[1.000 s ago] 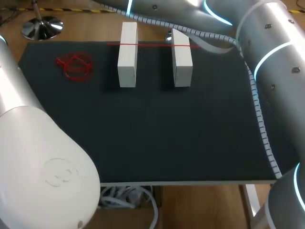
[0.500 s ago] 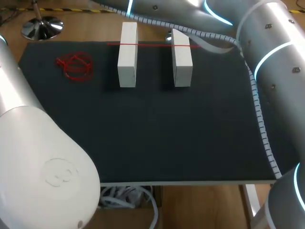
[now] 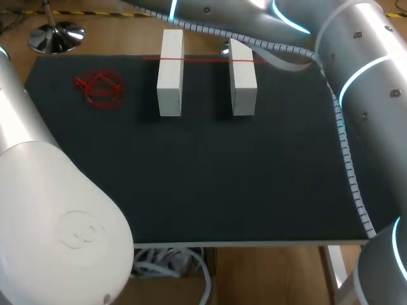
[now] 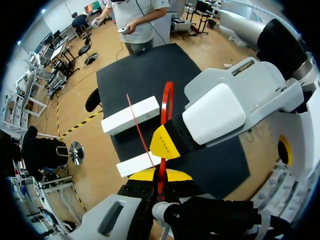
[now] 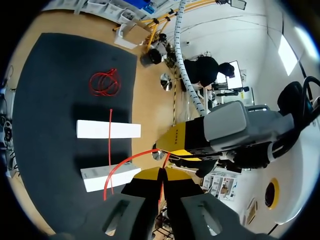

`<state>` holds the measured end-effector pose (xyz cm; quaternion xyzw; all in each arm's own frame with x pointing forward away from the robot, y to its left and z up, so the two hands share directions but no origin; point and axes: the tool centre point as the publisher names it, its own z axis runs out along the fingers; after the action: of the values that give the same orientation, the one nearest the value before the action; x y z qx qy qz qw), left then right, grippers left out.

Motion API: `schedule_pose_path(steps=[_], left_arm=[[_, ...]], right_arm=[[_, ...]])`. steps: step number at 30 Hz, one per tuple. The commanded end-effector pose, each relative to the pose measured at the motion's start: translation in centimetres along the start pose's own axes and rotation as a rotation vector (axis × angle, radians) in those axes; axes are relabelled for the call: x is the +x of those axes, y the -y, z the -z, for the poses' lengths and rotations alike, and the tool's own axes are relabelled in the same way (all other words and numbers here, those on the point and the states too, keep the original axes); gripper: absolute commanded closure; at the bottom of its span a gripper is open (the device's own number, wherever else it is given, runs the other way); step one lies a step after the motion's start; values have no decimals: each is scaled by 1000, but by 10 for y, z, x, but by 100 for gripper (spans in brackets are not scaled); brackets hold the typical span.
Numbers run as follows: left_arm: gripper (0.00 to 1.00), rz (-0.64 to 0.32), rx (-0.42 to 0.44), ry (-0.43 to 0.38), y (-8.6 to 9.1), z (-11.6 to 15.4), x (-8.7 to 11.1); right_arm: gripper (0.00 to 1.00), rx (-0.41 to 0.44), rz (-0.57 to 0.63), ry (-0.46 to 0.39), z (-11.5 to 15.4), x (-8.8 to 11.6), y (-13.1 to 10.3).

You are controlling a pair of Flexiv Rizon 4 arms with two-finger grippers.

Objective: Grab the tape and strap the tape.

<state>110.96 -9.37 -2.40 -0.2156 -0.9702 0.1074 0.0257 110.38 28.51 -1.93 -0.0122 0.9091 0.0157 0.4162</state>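
A thin red tape (image 3: 203, 60) lies straight across the far ends of two white blocks (image 3: 170, 73) (image 3: 242, 76) on the black mat (image 3: 210, 178). Neither gripper shows in the head view. In the left wrist view my left gripper (image 4: 161, 176) is shut on a curved length of red tape (image 4: 166, 102), with my right gripper (image 4: 164, 143) close against it, above the blocks (image 4: 131, 116). In the right wrist view my right gripper (image 5: 161, 176) is shut on the same red tape (image 5: 122, 167), which arcs down toward the near block (image 5: 109, 178).
A loose bundle of red tape (image 3: 100, 88) lies on the mat's far left. My right arm's ribbed cable (image 3: 346, 159) hangs along the mat's right edge. My left arm's large white link (image 3: 51, 216) covers the near left corner.
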Motion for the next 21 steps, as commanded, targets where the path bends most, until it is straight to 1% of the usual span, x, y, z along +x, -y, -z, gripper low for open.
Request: schedule_pose_path(steps=[1, 4, 11, 21], left_arm=[[100, -1, -1, -2, 0, 1, -1], [100, -1, -1, -2, 0, 1, -1], [100, -1, -1, -2, 0, 1, -1], [100, -1, -1, -2, 0, 1, -1]], right_arm=[[100, 4, 5, -12, -2, -6, -3], [100, 2, 8, -10, -2, -7, -3], [100, -6, 3, -19, 1, -2, -3], [100, -13, -11, -23, 3, 0, 1]])
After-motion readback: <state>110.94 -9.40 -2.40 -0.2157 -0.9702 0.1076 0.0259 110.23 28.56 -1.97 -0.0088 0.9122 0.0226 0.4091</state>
